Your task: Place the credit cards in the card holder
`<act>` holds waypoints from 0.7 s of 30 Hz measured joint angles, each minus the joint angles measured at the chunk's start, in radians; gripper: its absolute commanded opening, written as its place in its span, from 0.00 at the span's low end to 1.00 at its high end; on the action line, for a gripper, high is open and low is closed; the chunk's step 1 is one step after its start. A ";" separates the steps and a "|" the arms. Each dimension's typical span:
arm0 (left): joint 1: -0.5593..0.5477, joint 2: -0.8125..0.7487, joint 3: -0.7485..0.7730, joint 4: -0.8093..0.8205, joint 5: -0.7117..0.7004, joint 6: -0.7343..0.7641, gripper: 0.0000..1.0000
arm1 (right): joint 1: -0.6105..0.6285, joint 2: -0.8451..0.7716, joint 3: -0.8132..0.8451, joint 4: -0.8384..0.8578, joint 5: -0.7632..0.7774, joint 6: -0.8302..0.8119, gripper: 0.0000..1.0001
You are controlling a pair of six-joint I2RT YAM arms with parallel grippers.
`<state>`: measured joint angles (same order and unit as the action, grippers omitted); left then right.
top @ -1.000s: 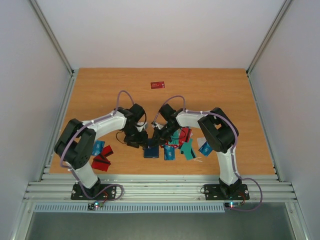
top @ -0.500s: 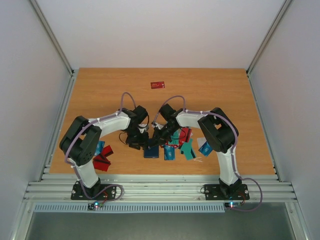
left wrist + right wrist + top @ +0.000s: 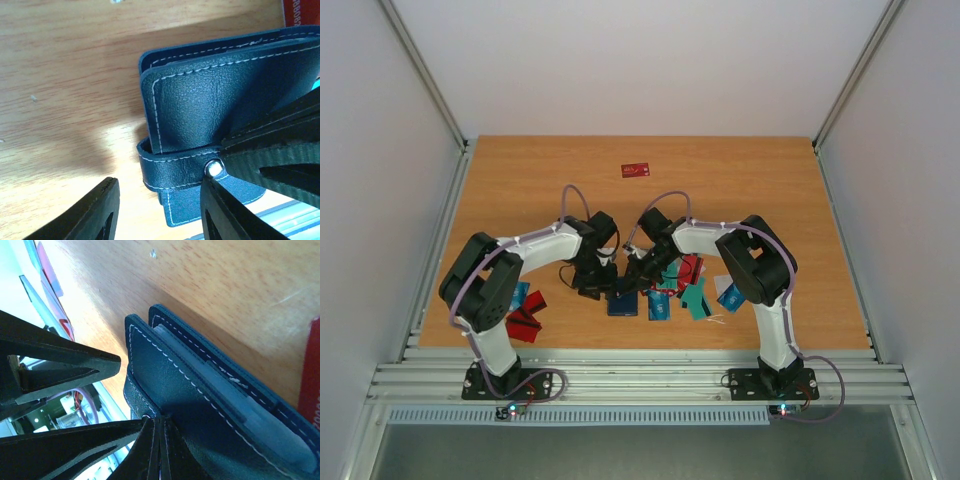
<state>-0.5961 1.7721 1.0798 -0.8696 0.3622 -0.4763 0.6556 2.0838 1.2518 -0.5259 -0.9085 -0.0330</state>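
Observation:
The card holder (image 3: 622, 303), a dark navy case with white stitching, lies closed on the table between both arms. Its clasp tab (image 3: 172, 170) wraps round the front edge and carries a metal stud (image 3: 214, 169). My left gripper (image 3: 159, 187) is open and straddles that tab: its right finger (image 3: 225, 210) is against the tab by the stud, with a gap on the other side. My right gripper (image 3: 156, 426) is shut, its tips pressing on the holder's top flap (image 3: 165, 375) by the stud. Credit cards lie in a pile (image 3: 685, 290) to the holder's right.
More red and blue cards (image 3: 525, 312) lie by the left arm's elbow. One red card (image 3: 636, 170) sits alone at the far middle of the table. A red card edge (image 3: 311, 375) lies just beyond the holder. The table's front rail (image 3: 640, 375) is close in front of the holder.
The left arm has swung in slightly towards the holder and its jaws have narrowed a little around the tab. The right arm and the holder have stayed put.

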 measured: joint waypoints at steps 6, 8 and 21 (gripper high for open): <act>0.000 -0.016 0.000 0.018 -0.016 -0.032 0.50 | 0.000 0.000 0.000 0.000 -0.001 -0.003 0.01; 0.000 -0.026 -0.001 0.032 -0.028 -0.042 0.50 | 0.000 0.000 0.000 0.000 -0.001 -0.004 0.01; -0.033 0.011 0.015 0.038 -0.081 -0.064 0.46 | 0.000 0.001 -0.005 -0.004 -0.007 -0.014 0.01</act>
<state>-0.6289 1.7828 1.0950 -0.8314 0.2813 -0.5404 0.6556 2.0846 1.2469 -0.5297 -0.9154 -0.0475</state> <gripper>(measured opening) 0.477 0.015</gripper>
